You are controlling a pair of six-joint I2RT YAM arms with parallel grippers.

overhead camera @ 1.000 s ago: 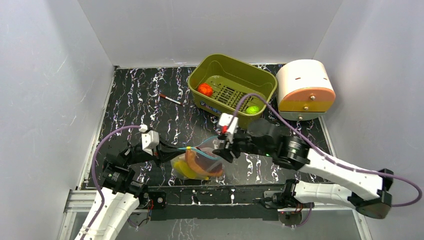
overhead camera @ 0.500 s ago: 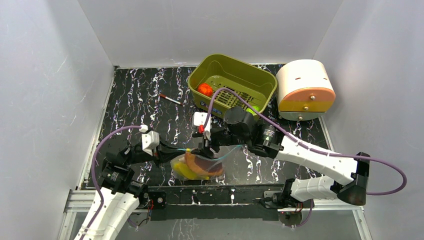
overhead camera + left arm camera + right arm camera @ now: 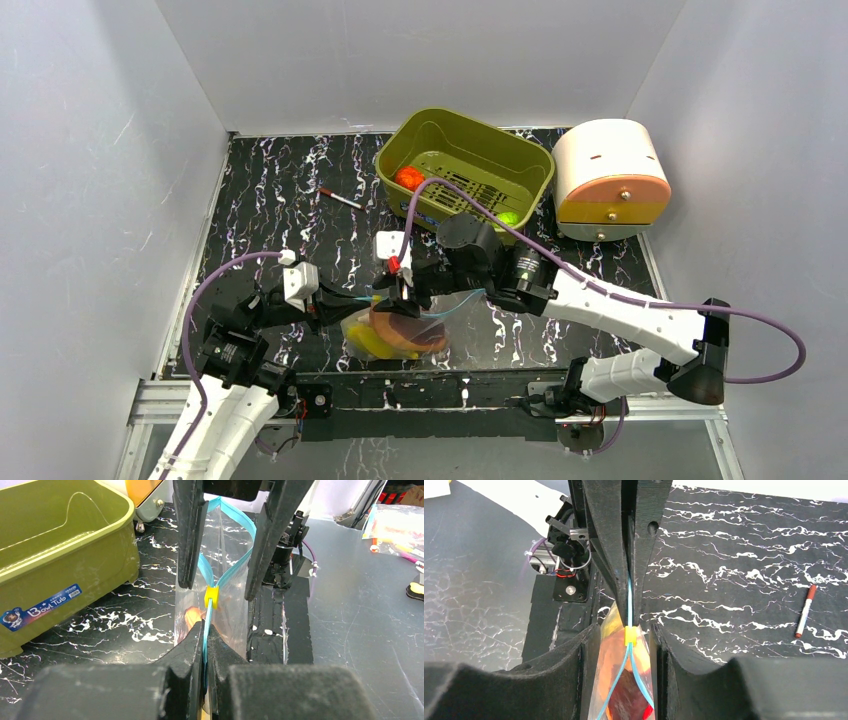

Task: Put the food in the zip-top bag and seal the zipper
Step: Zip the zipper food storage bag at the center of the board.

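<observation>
Carrying everything is a black, white-veined desk (image 3: 280,200), with a white and orange round-topped drawer cabinet sitting at its far right corner. Just beside that, an olive-green tub (image 3: 500,135) is standing at the back, and a red-orange tomato (image 3: 408,179) and a green fruit (image 3: 510,217) are lying inside it, well apart from each other.

Near the front edge, between the two arms, the zip-top bag (image 3: 400,330) is resting on the desk. A yellow banana (image 3: 368,342) and an orange piece of food (image 3: 395,322) are showing through the clear plastic; the darker red items under them are too blurred to name.

The left gripper (image 3: 345,300) is reaching in from the left, its jaws pressed together and pinching the closed end of the teal-blue zipper (image 3: 629,605). The right gripper (image 3: 400,290) is coming in from the opposite side, its jaws standing apart and straddling the mouth of the bag, one finger on each side. Past the left gripper's pinch, the zipper is splitting into two strips and the mouth is gaping.

A small yellow slider (image 3: 629,636) is sitting on the zipper where the two strips are meeting, between the right gripper's fingers with a gap on each side. A thin red-tipped pen (image 3: 340,198) is lying on the desk left of the tub, well apart from the bag.
</observation>
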